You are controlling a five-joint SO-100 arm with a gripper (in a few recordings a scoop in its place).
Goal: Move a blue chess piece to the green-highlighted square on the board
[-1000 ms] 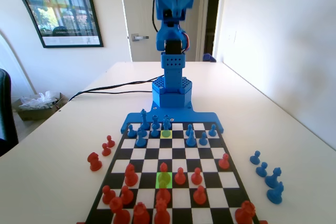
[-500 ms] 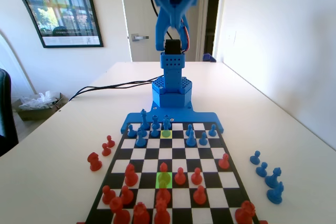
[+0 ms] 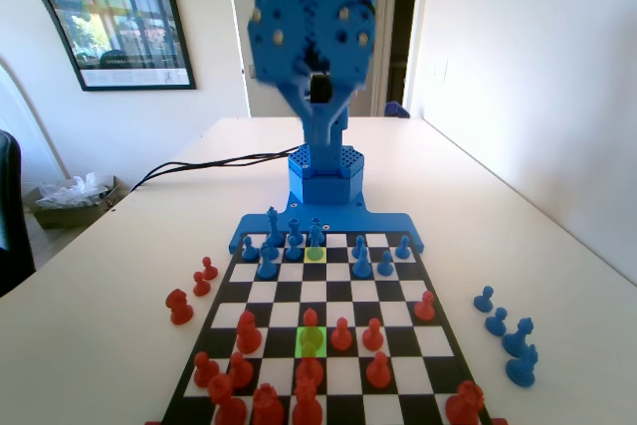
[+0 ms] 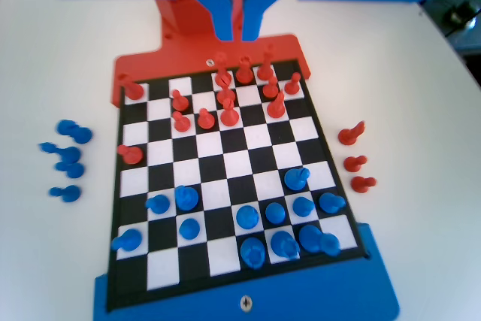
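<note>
1 blue chess piece (image 3: 316,237) stands on the yellow-green cell, well short of the green-highlighted square (image 3: 312,340) on the board (image 3: 398,320). High overhead for clearance, the end effector (image 4: 237,31) seems closed, empty.

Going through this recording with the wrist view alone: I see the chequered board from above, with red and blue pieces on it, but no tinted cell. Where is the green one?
Observer: In the fixed view the green-highlighted square lies in the near half of the black-and-white chequered board, among the red pieces.
Operator: Is it free?
Observer: It seems not. A small red plastic pawn appears to stand on it.
Operator: Any other tint?
Observer: Yes, a paler yellow-green square near the far end, with a small blue plastic pawn on it or just behind it.
</note>
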